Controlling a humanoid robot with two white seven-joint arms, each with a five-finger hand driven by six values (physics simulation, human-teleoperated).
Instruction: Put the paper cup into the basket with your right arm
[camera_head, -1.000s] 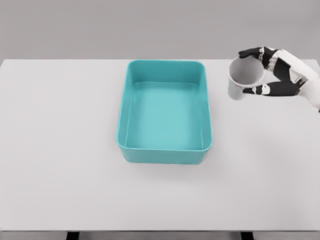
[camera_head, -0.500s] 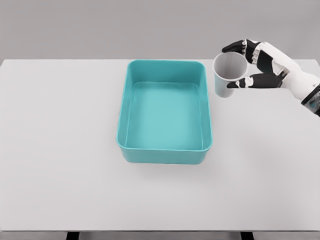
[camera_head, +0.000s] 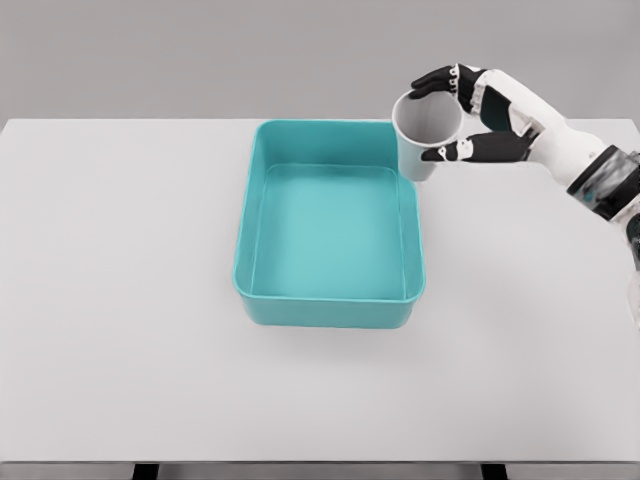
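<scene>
Paper cup (camera_head: 424, 130), white and open at the top, hangs in the air over the far right corner of the teal basket (camera_head: 330, 310), its lower part overlapping the basket's right rim in the head view. The cup is tilted a little, mouth turned toward the camera so that its grey inside shows. The right hand (camera_head: 478, 115) grasps it from the right side: black-tipped fingers (camera_head: 436, 80) curl over the far edge of the rim, and the thumb (camera_head: 450, 152) presses on the near side of the cup wall. The white right arm reaches in from the right edge, passing above the white table (camera_head: 120, 300) to the right of the basket. The basket is a rectangular tub with rounded corners, standing flat on the table with nothing inside it.
</scene>
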